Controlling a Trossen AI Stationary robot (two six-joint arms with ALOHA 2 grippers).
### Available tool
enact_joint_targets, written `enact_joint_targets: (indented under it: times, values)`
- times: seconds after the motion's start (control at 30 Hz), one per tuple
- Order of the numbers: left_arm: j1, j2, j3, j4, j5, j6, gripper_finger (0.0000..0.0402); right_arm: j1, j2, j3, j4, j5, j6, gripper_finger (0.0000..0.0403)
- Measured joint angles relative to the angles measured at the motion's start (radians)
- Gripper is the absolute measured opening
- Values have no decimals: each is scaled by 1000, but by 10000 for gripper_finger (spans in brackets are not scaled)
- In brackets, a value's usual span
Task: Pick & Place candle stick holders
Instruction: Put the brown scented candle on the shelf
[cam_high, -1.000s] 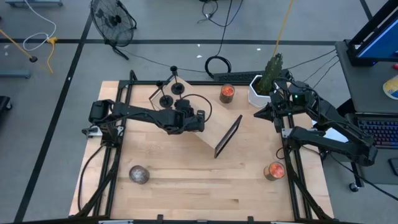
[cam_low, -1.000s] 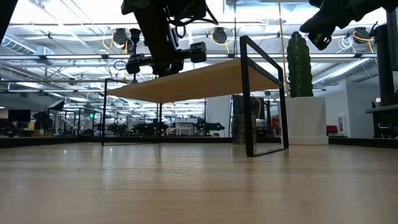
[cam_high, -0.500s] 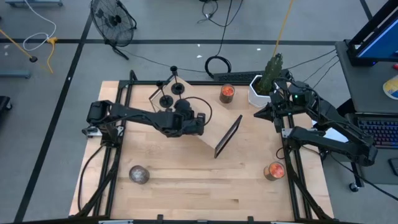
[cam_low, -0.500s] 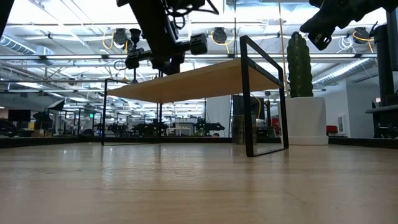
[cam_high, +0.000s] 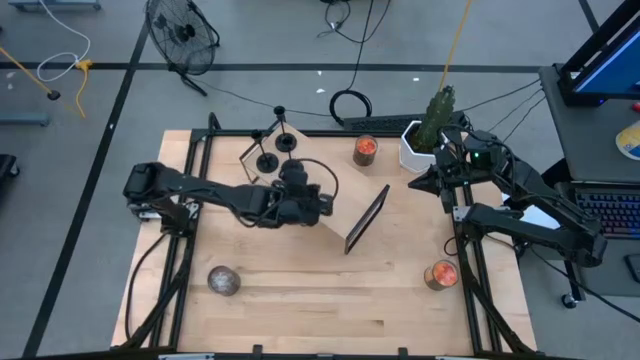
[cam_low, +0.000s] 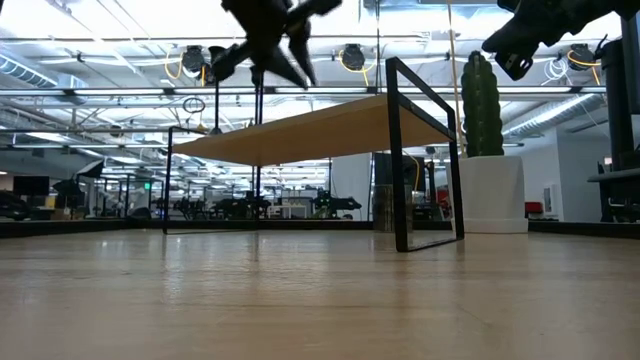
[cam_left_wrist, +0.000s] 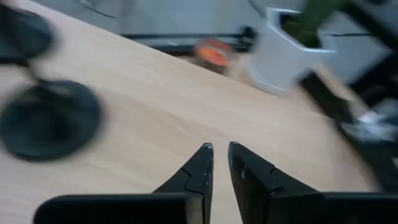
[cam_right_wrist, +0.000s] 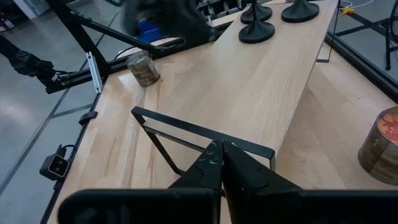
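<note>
Three black candle stick holders stand on their disc bases at the far left end of the wooden shelf. In the left wrist view a blurred disc base shows off to the side. My left gripper hovers above the shelf's board, pointing toward the white pot; its fingers stand a narrow gap apart with nothing between them. My right gripper waits shut in the air beyond the shelf's right end.
A white pot with a cactus and a candle jar stand at the far edge. Another candle jar sits near the right frame and a brown round jar near left. The shelf's black end frame stands upright.
My left gripper has risen above the shelf board and drawn back a little toward the table's near side, its nose tipping up. The three holders and the shelf have stayed where they were.
</note>
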Motion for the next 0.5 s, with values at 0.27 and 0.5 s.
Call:
enact_joint_targets:
  times: [0.27,0.5]
  values:
    - [-124,-33,-1,27,152,-11,40,0,0,0,2,0,-10,0]
    - [-228,-33,-1,-114,427,-237,7,0,0,0,0,0,-12,0]
